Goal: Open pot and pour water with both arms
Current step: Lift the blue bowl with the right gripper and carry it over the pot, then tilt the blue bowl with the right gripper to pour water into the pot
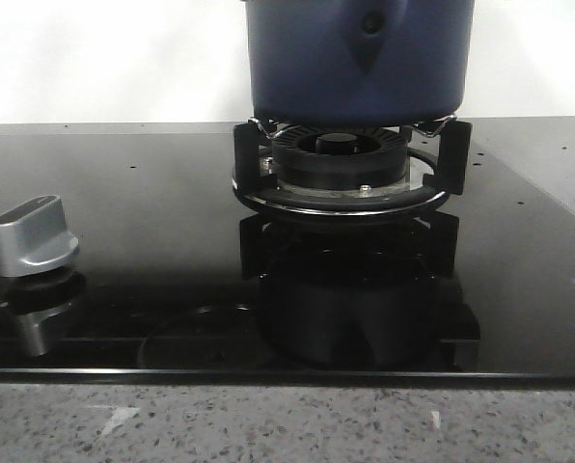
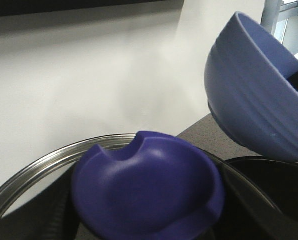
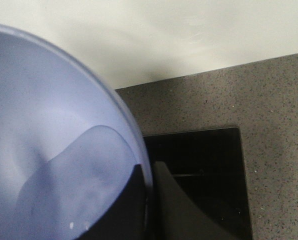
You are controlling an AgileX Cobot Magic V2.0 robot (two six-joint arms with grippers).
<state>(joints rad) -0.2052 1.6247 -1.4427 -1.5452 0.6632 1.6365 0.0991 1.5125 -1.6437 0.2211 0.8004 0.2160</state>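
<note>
The dark navy pot [image 1: 355, 58] stands on the burner grate [image 1: 341, 183]; its top is cut off in the front view, and neither gripper shows there. In the left wrist view a purple-blue lid knob [image 2: 149, 190] with a steel-rimmed glass lid [image 2: 34, 172] fills the space at my left gripper [image 2: 145, 231], which seems shut on the knob; its fingers are mostly hidden. My right gripper [image 3: 149, 172] pinches the rim of a light blue bowl [image 3: 49, 125], one finger inside and one outside. Water [image 3: 79, 185] lies in the bowl. The bowl [image 2: 254, 95] hangs tilted beside the lid.
The black glass hob [image 1: 152, 193] carries a silver control knob [image 1: 32, 236] at the front left. A speckled grey counter [image 1: 268, 424] borders the hob and runs to a white wall [image 3: 164, 35] behind.
</note>
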